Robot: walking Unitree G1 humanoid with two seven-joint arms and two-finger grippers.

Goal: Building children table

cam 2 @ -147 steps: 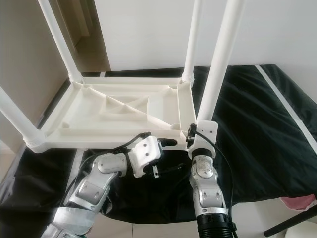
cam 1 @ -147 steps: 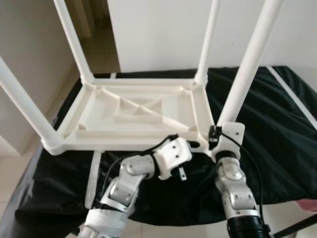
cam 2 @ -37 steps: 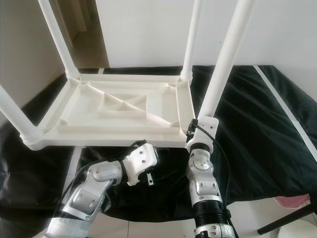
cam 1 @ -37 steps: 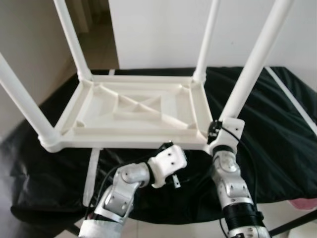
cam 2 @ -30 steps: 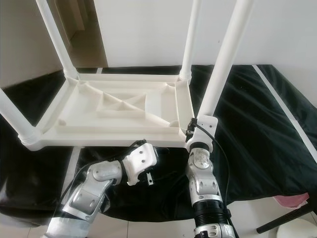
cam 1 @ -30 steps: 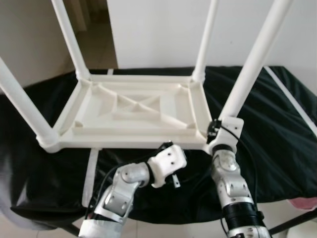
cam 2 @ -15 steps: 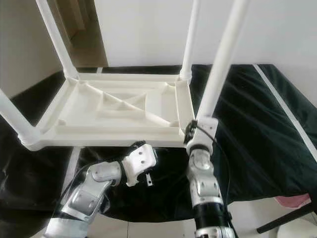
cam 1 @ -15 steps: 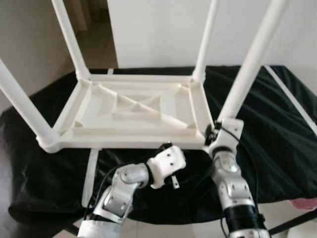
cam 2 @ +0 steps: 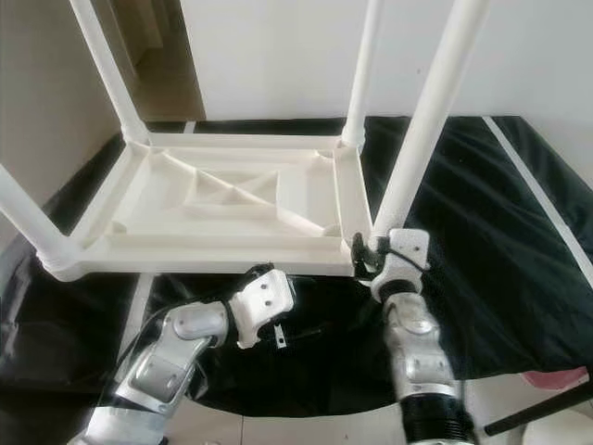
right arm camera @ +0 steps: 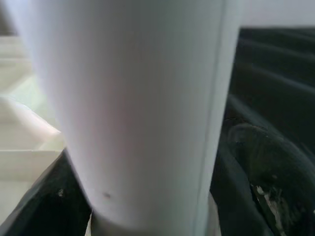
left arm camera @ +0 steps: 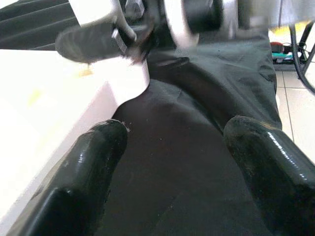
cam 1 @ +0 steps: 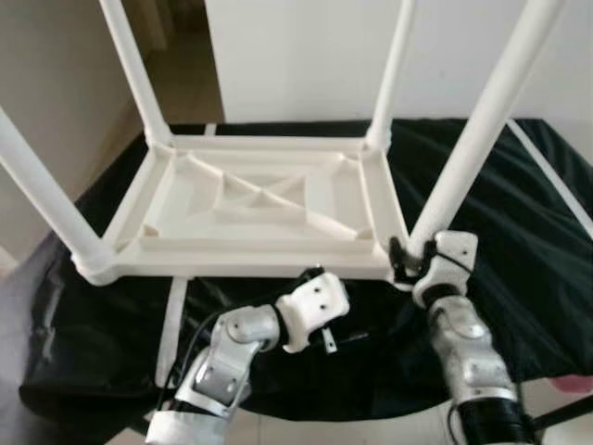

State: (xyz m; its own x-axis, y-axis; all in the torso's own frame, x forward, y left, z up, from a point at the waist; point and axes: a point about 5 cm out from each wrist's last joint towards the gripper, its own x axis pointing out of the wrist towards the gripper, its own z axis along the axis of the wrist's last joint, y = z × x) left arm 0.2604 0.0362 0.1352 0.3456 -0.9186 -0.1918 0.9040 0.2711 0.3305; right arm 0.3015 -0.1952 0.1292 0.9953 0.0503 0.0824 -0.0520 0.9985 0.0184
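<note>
Closest to us, our left pincer [cam 1: 301, 278] waits with its fingers [left arm camera: 88, 172] spread apart, grasping nothing, just under the near rim of the children table [cam 1: 259, 199]. The table lies upside down on a surface covered with black cloth [cam 1: 519, 222], its four legs pointing up. A little further, our right pincer [cam 2: 375, 252] is clenched around the base of the near right leg [cam 2: 422, 120], where the leg enters its corner socket. We judge that the main risk is here: if we push or twist the leg at an angle, it may not seat fully, or the light plastic top may slide on the smooth cloth. The left pincer does not hold the rim, so nothing steadies the table. Further away, the far legs [cam 1: 391, 65] seem seated, but we cannot tell how firmly.
</note>
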